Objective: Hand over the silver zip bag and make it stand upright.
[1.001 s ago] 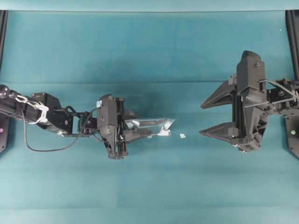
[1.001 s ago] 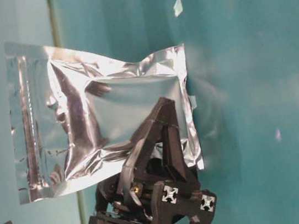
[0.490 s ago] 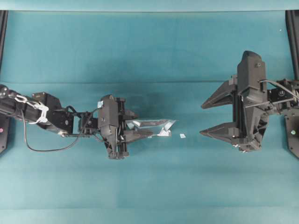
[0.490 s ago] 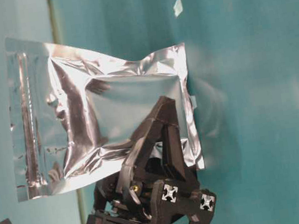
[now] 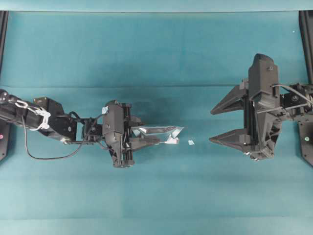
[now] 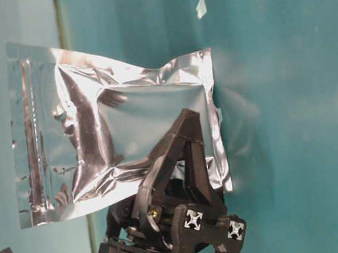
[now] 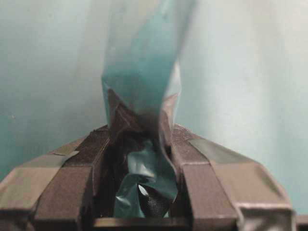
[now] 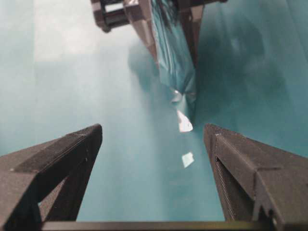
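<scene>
The silver zip bag (image 5: 168, 131) is a crinkled foil pouch, seen edge-on from overhead and held upright on the teal table. My left gripper (image 5: 144, 132) is shut on its long side edge. At table level the bag (image 6: 112, 122) shows its broad face, its zip strip at the top, with the left gripper (image 6: 186, 133) clamped on it from the side. In the left wrist view the foil (image 7: 144, 86) rises from between the left gripper's (image 7: 140, 122) fingers. My right gripper (image 5: 211, 126) is open and empty, a short way right of the bag's end. It (image 8: 151, 132) faces the bag (image 8: 175, 53).
A tiny white scrap (image 5: 190, 142) lies on the teal table (image 5: 156, 54) between the bag's end and the right gripper, also visible as a scrap (image 8: 187, 159) in the right wrist view. Black frame posts (image 5: 307, 39) stand at the table's side edges.
Almost nothing. The bag has shifted by a hair in the table-level view. Both arms hold their places.
</scene>
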